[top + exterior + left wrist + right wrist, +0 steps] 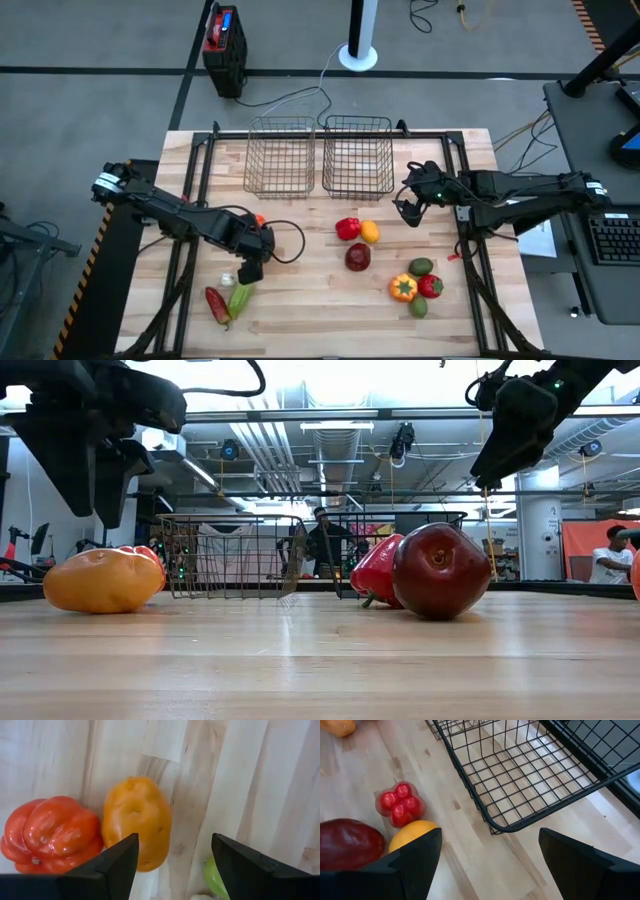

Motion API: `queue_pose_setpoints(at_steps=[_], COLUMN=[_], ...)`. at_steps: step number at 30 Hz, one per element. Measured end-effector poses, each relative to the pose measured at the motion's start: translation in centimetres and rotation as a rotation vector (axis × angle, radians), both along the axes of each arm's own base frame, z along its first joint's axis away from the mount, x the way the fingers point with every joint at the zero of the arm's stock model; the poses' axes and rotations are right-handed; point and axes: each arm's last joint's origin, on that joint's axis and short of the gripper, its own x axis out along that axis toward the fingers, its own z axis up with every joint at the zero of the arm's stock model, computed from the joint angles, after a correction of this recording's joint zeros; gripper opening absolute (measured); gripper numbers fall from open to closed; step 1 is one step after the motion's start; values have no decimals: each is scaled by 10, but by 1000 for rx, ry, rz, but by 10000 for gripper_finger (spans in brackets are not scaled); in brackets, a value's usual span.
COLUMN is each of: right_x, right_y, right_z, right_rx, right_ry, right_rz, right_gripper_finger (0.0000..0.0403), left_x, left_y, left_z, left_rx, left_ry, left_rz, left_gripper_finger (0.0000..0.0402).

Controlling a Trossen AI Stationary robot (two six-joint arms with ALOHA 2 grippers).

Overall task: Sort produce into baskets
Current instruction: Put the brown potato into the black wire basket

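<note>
Counter [300,300]: slatted wood, produce scattered in three loose groups, nothing boxed in. You have round pieces on a flat top, so any nudge can send one rolling off the near edge.

Baskets: left basket [279,157] and right basket [357,157] sit side by side at the far edge, both empty as far as the high view shows. Thin wire walls; if you come in low you likely clip a rim and shove the basket.

Left pincer [172,865]: jaws wide, empty, hovering above an orange fruit [137,822] that touches a ribbed red tomato [50,835]. Close here and one finger probably lands between the two, pinching both or kicking the tomato aside. A green piece [214,877] sits just beside the other finger.

Right pincer [490,865]: jaws wide, empty, held high near the right basket's near corner, with a red pepper [400,804], a yellow fruit [412,834] and a dark red apple [347,842] bunched close. Same crowding risk if you drop straight down.

Smallest: the garlic bulb [228,279] by the long green piece [241,297] and red chili [217,303]. Easy to knock aside.
</note>
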Motion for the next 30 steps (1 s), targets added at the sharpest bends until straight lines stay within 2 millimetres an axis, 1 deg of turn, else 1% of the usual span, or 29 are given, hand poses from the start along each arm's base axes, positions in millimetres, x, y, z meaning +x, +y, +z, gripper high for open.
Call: queue_pose_setpoints(at_steps=[8, 17, 21, 25, 30], right_x=[0, 0, 0, 0, 0], right_y=[0, 0, 0, 0, 0], right_z=[0, 0, 0, -1, -2], right_rx=[1, 0, 1, 1, 1], right_ry=[-1, 0, 1, 4, 5], right_rz=[-1, 0, -1, -1, 0], right_gripper_finger=[325, 325, 325, 325, 325], left_x=[0, 1, 2, 2, 2], left_y=[-1, 0, -1, 0, 1], left_z=[0, -1, -1, -1, -1], left_rx=[-12, 18, 6, 28, 66], left_ry=[6, -2, -7, -15, -28], left_rz=[-59, -54, -30, 0, 20], left_gripper_finger=[240, 308, 326, 329, 322])
